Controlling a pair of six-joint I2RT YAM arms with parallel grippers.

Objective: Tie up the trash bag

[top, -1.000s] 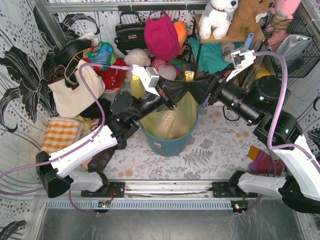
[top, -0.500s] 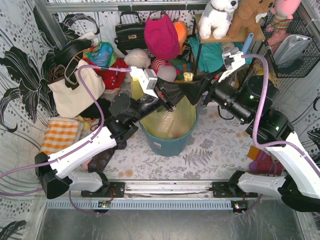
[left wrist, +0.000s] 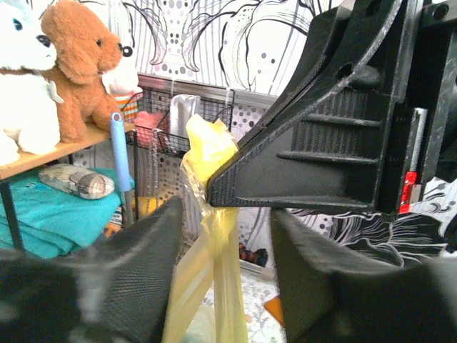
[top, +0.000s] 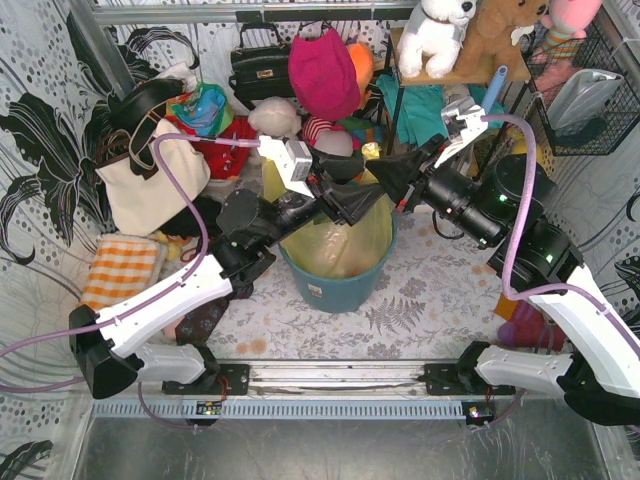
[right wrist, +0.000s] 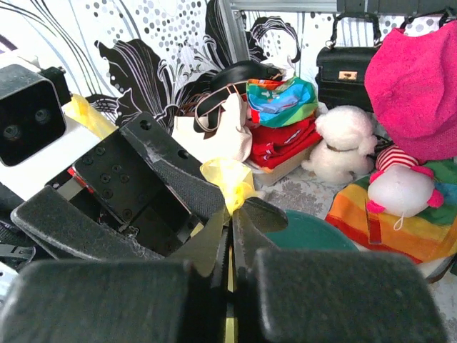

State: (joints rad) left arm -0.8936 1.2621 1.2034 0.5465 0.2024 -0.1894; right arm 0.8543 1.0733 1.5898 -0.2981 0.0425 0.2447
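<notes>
The twisted neck of the trash bag, rising above the teal bucket, is now being pinched by the right gripper, which has just pressed together below the tuft. The left gripper is spreading, the strand loose between its fingers, so it appears to be handing the neck over for knotting.

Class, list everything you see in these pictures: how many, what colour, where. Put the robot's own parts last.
trash bag: one, yellow-green, inside the bucket, neck gathered upward
bucket: one, teal, table centre
tote: one, cream with dark straps, back left
handbag: one, black, at the back
pink fabric item: one, at the back
white plush: one, shelf, back right
brown plush: one, beside the white one
checked cloth: one, orange and white, left
left gripper: one, black, open, bag neck between its fingers
right gripper: one, black, shut on the bag neck
</notes>
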